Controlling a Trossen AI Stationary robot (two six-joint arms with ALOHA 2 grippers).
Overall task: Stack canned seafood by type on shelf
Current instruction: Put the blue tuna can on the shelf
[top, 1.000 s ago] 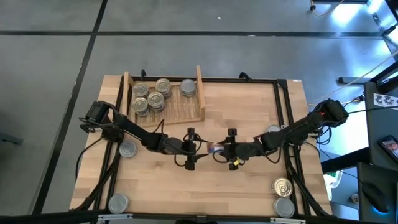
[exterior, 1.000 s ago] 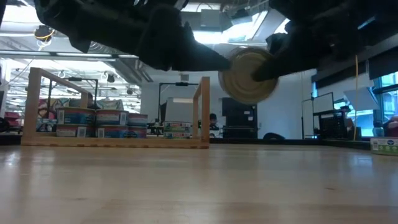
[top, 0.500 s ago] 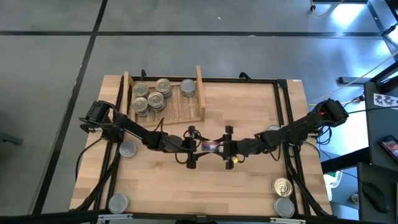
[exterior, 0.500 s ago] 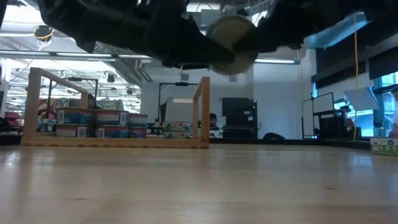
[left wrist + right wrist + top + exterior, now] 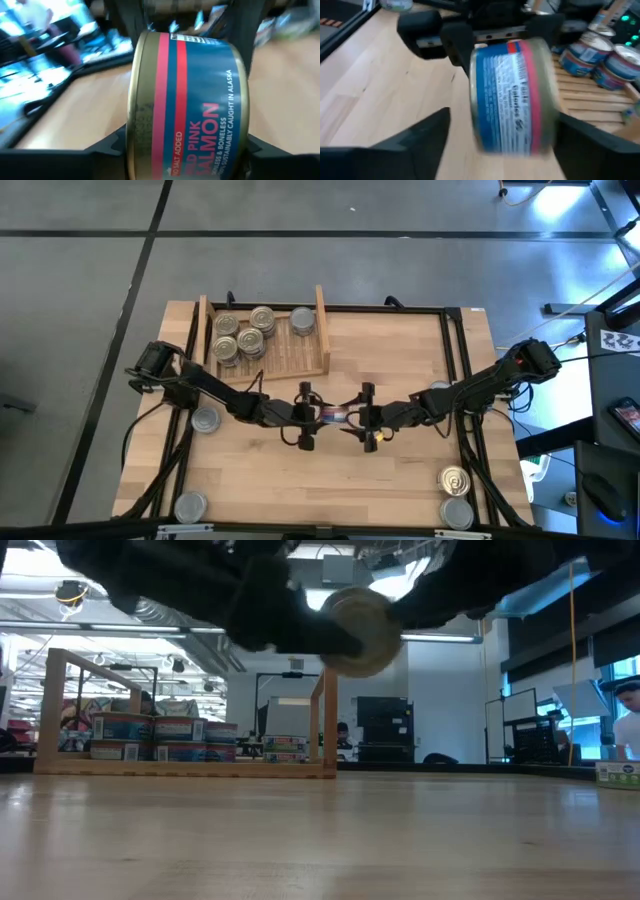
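Note:
One tin of canned seafood (image 5: 335, 416), blue and red labelled with gold rims, hangs on its side above the middle of the table, between both grippers. My left gripper (image 5: 185, 150) is shut on it. My right gripper (image 5: 505, 135) faces it from the table's right, open, its fingers standing on either side of the tin (image 5: 512, 95). The shelf (image 5: 265, 365) stands at the far left, with several tins (image 5: 240, 335) stacked on its slats. My left gripper pinches the tin by its two flat ends (image 5: 135, 125), one finger (image 5: 112, 147) on each. The fingers come roughly level from the table's left. The tin is lifted well clear of the table (image 5: 355, 618), its round wall facing up and down.
Loose tins lie on the table: one by the left arm (image 5: 205, 420), one at the near left corner (image 5: 190, 505), two at the near right (image 5: 455, 480), one under the right arm (image 5: 437, 392). The middle of the tabletop (image 5: 340, 480) is bare wood.
My right gripper has carried the tin toward the table's left and a little upward, up to my left gripper. The tin now sits between the left fingers; over the last half second it has hardly moved.

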